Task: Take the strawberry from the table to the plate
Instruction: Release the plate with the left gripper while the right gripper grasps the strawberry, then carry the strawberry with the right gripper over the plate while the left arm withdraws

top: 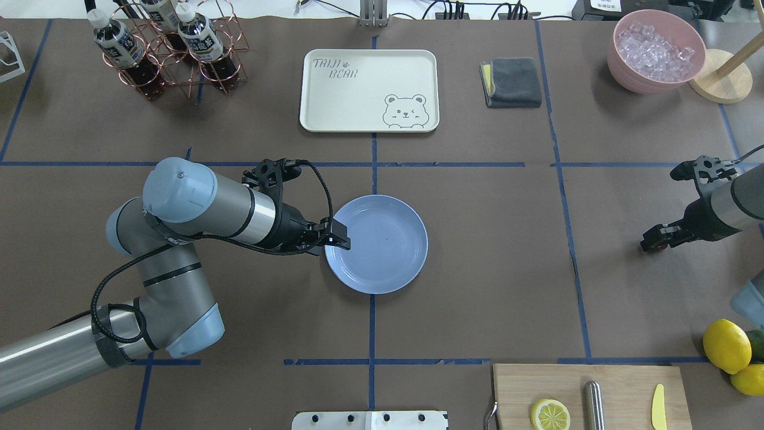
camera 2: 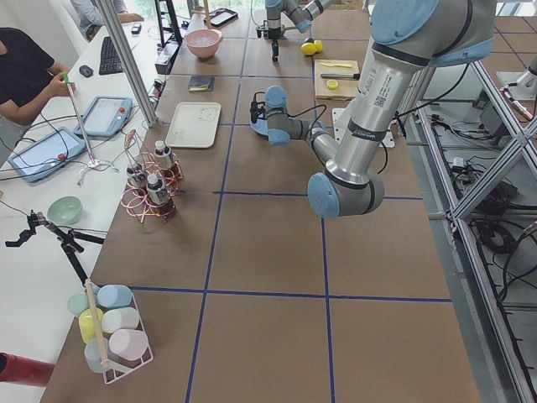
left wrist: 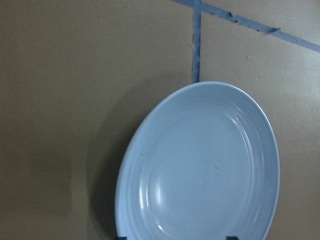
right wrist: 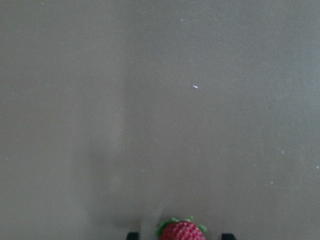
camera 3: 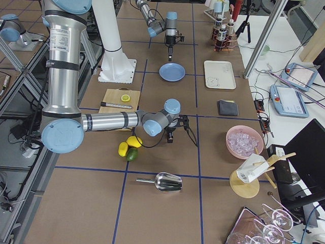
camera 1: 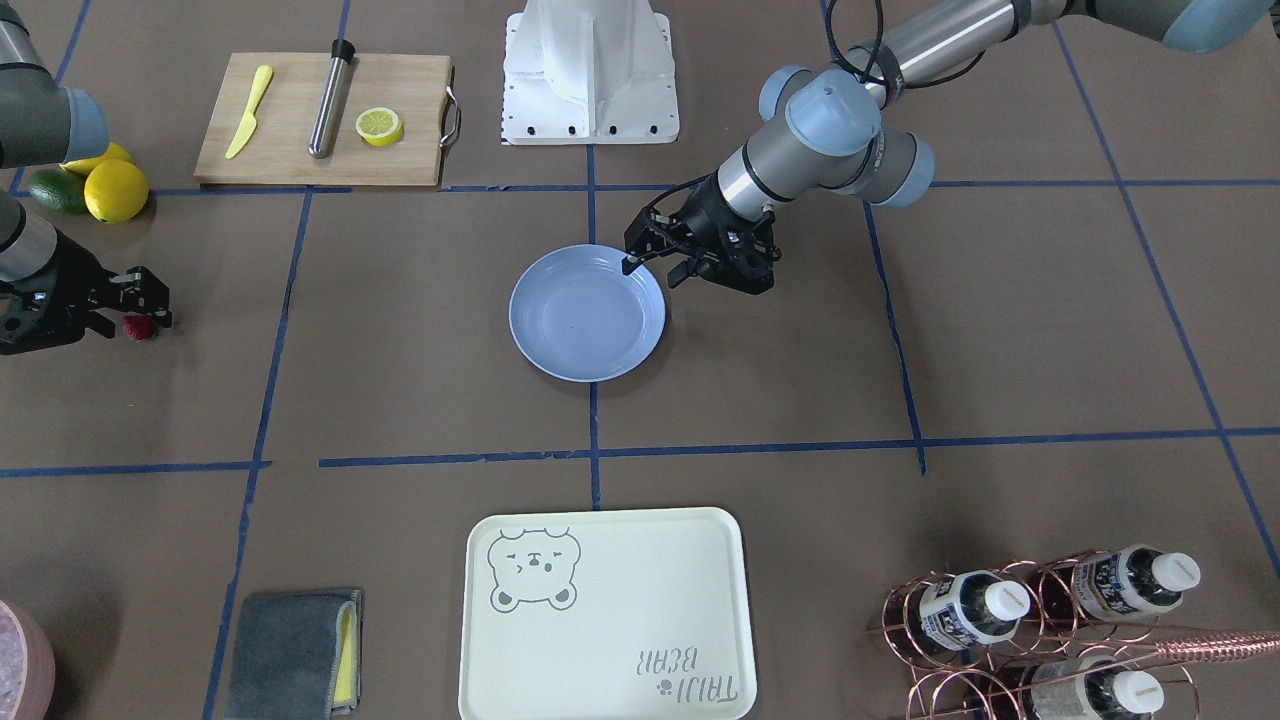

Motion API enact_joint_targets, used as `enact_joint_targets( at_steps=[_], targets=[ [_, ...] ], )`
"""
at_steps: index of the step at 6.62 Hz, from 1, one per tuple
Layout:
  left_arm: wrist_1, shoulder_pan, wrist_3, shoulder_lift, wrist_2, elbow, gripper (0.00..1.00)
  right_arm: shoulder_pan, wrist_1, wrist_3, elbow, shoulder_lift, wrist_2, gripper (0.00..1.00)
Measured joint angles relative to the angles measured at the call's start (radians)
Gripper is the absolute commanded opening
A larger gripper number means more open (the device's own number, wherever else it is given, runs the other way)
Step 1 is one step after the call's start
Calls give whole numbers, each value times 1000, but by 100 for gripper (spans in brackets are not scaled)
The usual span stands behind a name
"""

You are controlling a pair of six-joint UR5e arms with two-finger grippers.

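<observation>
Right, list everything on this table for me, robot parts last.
strawberry: one, red, at the right gripper
plate: one, light blue, centre
bear-print tray: one, cream, operators' side
cutting board: one, wooden, robot's side
lemon half, knife: one each, yellow, on the board
steel rod: one, silver, on the board
whole lemons: two, yellow, beside the board
green fruit: one, beside the lemons
cloth: one, grey-yellow, beside the tray
bottles: three, white-capped, in copper rack
ice bowl: one, pink, operators' side
left gripper: one, black, open at the plate's rim
right gripper: one, black, open astride the strawberry
</observation>
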Motion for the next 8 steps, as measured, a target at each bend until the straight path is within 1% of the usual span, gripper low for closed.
enact_joint_targets(
  at_steps=[2, 3, 4, 5, 6, 7, 8],
  targets=[
    [0, 1, 0, 2, 0, -7, 73, 0, -1, 0, 16, 6, 0, 0],
    [1, -2, 1, 10, -1, -21, 73, -3, -5, 30, 58, 19, 2, 0],
    [2, -9, 5, 41, -5, -62, 73, -29, -9, 140, 107, 57, 1, 0],
    [3, -30, 10, 95, -19, -120, 73, -90, -10, 319, 139, 133, -19, 0],
    [3, -86, 23, 150, -54, -169, 73, -188, -17, 511, 149, 247, -77, 0],
    [3, -147, 64, 207, -93, -211, 73, -288, -71, 666, 144, 378, -147, 0],
    [3, -185, 116, 268, -115, -252, 76, -368, -177, 754, 134, 502, -214, 0]
  ],
)
